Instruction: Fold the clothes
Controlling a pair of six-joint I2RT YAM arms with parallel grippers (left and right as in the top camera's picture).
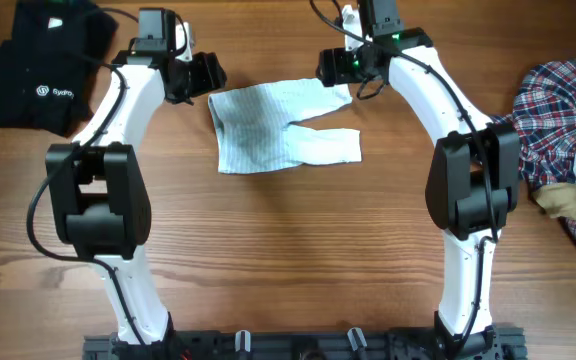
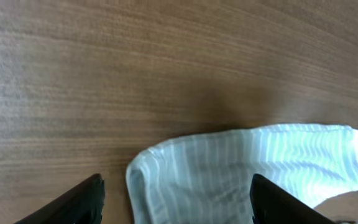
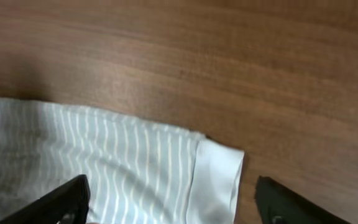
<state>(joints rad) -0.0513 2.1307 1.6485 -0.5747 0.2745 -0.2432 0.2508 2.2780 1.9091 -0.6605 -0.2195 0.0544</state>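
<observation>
Left end effector [image 1: 200, 75]: jaws wide apart, holding nothing. In the left wrist view the fingers [image 2: 92, 193] flank a rounded corner of the striped garment [image 2: 241, 168], which lies flat on the surface [image 2: 166, 62] below them.

Right end effector [image 1: 336, 68]: likewise spread and empty. In the right wrist view its fingers [image 3: 73, 193] stand to either side of the garment's white-hemmed corner [image 3: 216, 174], clear of the cloth.

Striped garment [image 1: 268, 130]: at mid-surface, far side, its upper edge spanning the gap between the two end effectors, one at each upper corner. It lies flat and compact, with a white-ended part projecting to the right; it appears to be not yet folded, and at least one fold probably remains.

Black garments [image 1: 38, 65]: a neat pile at far left, close beside the left arm, seemingly finished.

Plaid shirt [image 1: 558, 110] and beige piece [image 1: 563, 200]: a crumpled heap at far right, evidently not yet folded. By this reading the task is roughly at its midpoint.
</observation>
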